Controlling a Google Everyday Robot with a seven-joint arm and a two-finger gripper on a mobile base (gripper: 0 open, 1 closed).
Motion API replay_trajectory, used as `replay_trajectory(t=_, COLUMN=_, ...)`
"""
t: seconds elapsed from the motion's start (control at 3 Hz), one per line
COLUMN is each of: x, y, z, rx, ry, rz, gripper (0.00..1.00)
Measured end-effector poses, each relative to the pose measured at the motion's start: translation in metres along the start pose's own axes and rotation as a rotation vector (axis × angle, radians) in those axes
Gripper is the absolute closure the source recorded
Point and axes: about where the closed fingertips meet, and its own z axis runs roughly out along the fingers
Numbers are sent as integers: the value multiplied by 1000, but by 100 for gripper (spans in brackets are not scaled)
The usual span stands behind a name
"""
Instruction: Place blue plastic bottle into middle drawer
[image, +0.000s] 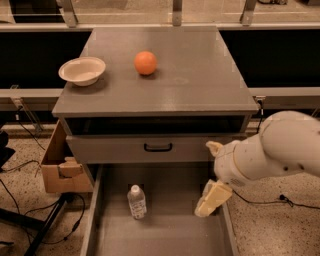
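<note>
The blue plastic bottle (136, 202), clear with a white cap, rests on the floor of the open middle drawer (170, 235), towards its left side. My gripper (213, 174) is over the right side of the drawer, to the right of the bottle and apart from it. It is open and empty, with one cream finger (214, 147) up by the drawer front above and the other finger (212, 199) lower, near the drawer's right wall.
A gray drawer front with a black handle (157, 147) is above the open drawer. An orange (145, 63) and a white bowl (82, 70) sit on the cabinet top. A cardboard box (59, 167) stands at the left with cables on the floor.
</note>
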Motion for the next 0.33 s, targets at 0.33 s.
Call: replay_trajectory(t=0.33, x=-5, y=-15, z=-59, rx=157, ry=120, rz=-23, gripper=0)
